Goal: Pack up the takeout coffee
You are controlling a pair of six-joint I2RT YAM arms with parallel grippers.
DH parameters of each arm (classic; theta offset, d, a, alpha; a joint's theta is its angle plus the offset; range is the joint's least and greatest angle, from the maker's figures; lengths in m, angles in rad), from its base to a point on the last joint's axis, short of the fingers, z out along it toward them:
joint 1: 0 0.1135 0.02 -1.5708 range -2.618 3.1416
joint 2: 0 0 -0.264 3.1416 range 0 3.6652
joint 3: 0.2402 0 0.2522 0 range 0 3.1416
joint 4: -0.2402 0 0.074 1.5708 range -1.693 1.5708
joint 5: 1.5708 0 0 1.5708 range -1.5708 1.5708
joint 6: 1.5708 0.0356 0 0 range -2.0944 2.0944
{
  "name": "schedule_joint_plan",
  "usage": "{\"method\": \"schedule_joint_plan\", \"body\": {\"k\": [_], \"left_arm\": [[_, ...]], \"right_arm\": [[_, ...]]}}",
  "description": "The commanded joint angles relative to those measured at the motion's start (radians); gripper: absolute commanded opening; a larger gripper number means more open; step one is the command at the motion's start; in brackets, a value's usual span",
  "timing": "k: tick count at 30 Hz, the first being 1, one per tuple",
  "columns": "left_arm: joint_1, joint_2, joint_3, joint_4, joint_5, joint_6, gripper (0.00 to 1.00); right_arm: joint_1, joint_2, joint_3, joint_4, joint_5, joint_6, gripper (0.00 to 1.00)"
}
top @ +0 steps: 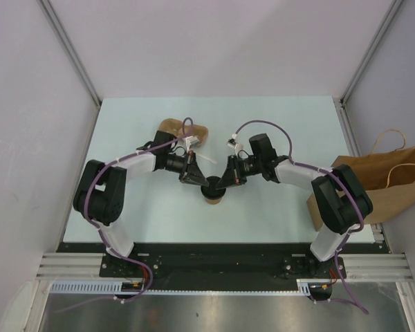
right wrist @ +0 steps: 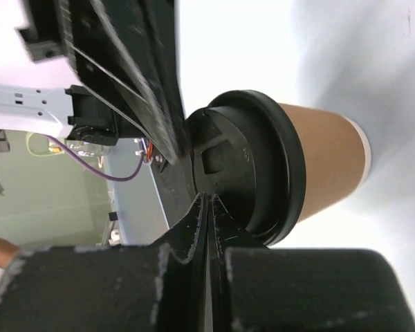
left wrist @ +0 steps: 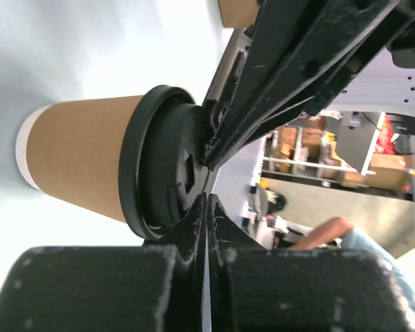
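Centre frame, the takeout coffee (top: 213,199) stands upright. The left gripper (left wrist: 206,200) and right gripper (right wrist: 207,200), both pinched fully closed on nothing, have their tips against its black lid (right wrist: 263,166).

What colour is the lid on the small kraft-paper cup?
Black; the round plastic lid on the tan paper cup shows best in the right wrist view.
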Motion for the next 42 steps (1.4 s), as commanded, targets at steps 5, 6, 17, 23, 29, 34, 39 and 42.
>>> {"method": "schedule_joint_plan", "body": {"k": [5, 6, 17, 23, 29, 34, 39, 42], "left_arm": [[-0.001, -0.121, 0.052, -0.036, -0.038, 0.02, 0.0], [-0.002, -0.124, 0.047, -0.035, -0.041, 0.021, 0.0], [-0.057, -0.109, -0.001, -0.021, -0.077, 0.036, 0.0], [-0.057, -0.028, -0.019, -0.019, -0.132, 0.055, 0.0], [-0.045, 0.054, -0.027, -0.022, -0.169, 0.063, 0.0], [-0.039, 0.081, -0.01, -0.03, -0.156, 0.056, 0.0], [-0.036, 0.091, -0.016, -0.03, -0.155, 0.056, 0.0], [-0.033, 0.1, -0.01, -0.035, -0.155, 0.061, 0.0]], "right_arm": [[0.006, -0.138, 0.009, -0.137, 0.009, -0.051, 0.0], [0.007, -0.141, 0.009, -0.139, 0.008, -0.052, 0.0], [0.052, -0.037, 0.009, -0.108, 0.014, -0.043, 0.0], [0.036, 0.026, 0.009, -0.093, 0.034, -0.042, 0.0], [0.003, 0.068, 0.009, -0.088, 0.006, -0.028, 0.0], [0.009, -0.026, 0.009, -0.124, -0.046, -0.051, 0.0], [0.01, -0.118, 0.01, 0.011, -0.077, 0.073, 0.0], [0.013, -0.098, 0.01, 0.088, -0.072, 0.144, 0.0]]}}
